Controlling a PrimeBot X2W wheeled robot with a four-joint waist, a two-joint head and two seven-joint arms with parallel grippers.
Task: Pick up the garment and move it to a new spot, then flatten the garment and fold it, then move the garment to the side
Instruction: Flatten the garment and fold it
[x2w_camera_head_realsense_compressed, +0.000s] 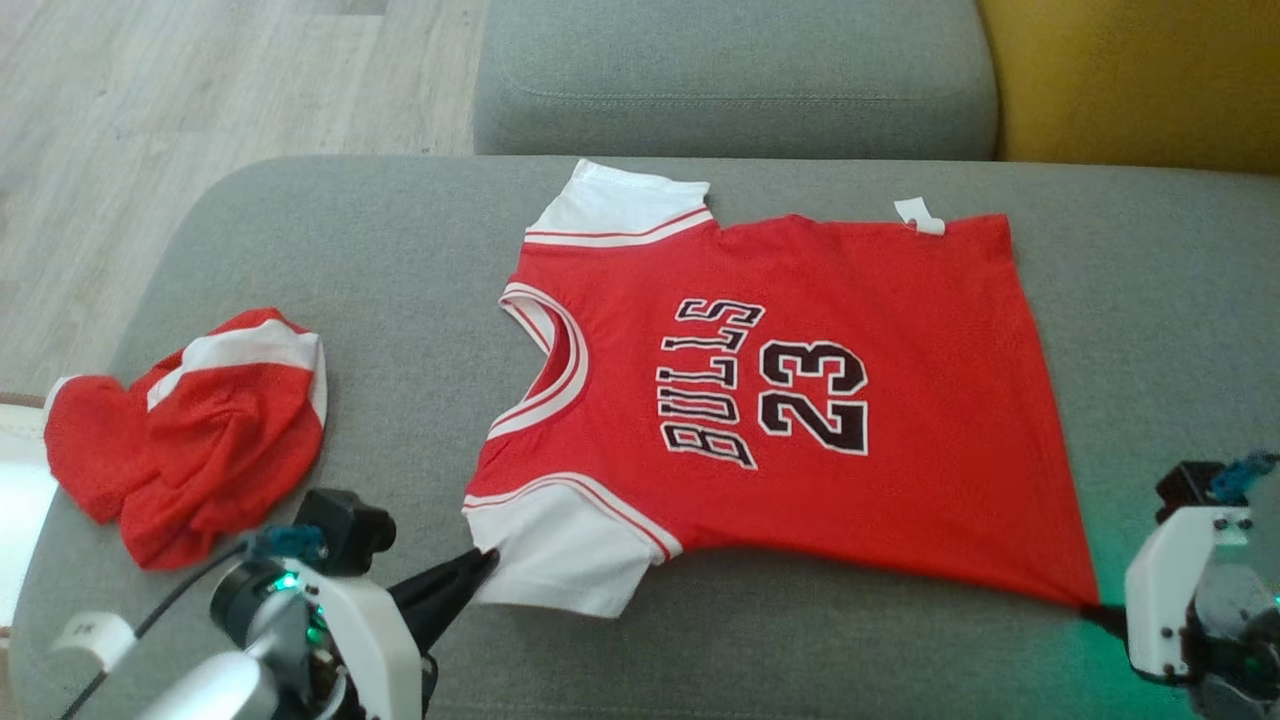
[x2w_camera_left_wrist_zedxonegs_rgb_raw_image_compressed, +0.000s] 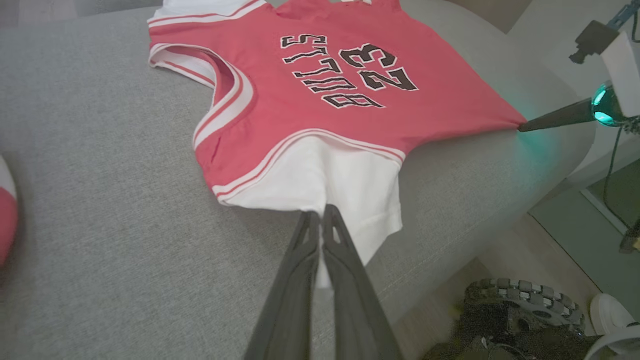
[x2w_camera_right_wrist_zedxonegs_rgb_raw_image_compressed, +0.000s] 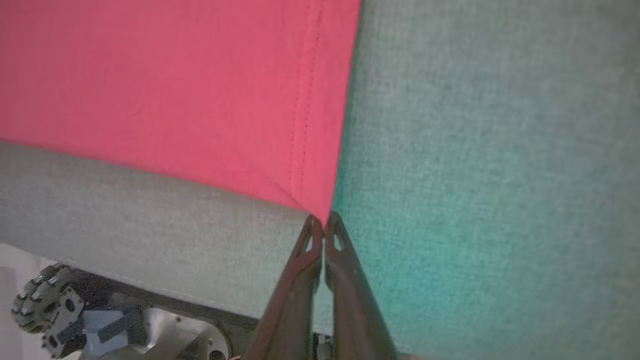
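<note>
A red jersey with white sleeves and "BULLS 23" in black, the garment (x2w_camera_head_realsense_compressed: 800, 400), lies spread flat on the grey couch seat (x2w_camera_head_realsense_compressed: 400, 250), neck toward the left. My left gripper (x2w_camera_head_realsense_compressed: 485, 565) is shut on the edge of the near white sleeve (x2w_camera_left_wrist_zedxonegs_rgb_raw_image_compressed: 340, 180); in the left wrist view (x2w_camera_left_wrist_zedxonegs_rgb_raw_image_compressed: 320, 212) its fingers pinch the cloth. At the lower right my right gripper (x2w_camera_head_realsense_compressed: 1095, 605) is shut on the jersey's near hem corner (x2w_camera_right_wrist_zedxonegs_rgb_raw_image_compressed: 320, 205), which shows pinched between the tips (x2w_camera_right_wrist_zedxonegs_rgb_raw_image_compressed: 324, 225) in the right wrist view. The cloth is drawn taut between the two.
A crumpled red and white piece of clothing (x2w_camera_head_realsense_compressed: 190, 430) lies on the seat's left end. The grey back cushion (x2w_camera_head_realsense_compressed: 735, 75) and a yellow cushion (x2w_camera_head_realsense_compressed: 1140, 80) stand behind. Wooden floor (x2w_camera_head_realsense_compressed: 200, 80) lies beyond the left end. The robot's wheeled base (x2w_camera_left_wrist_zedxonegs_rgb_raw_image_compressed: 520, 310) sits below the seat's front edge.
</note>
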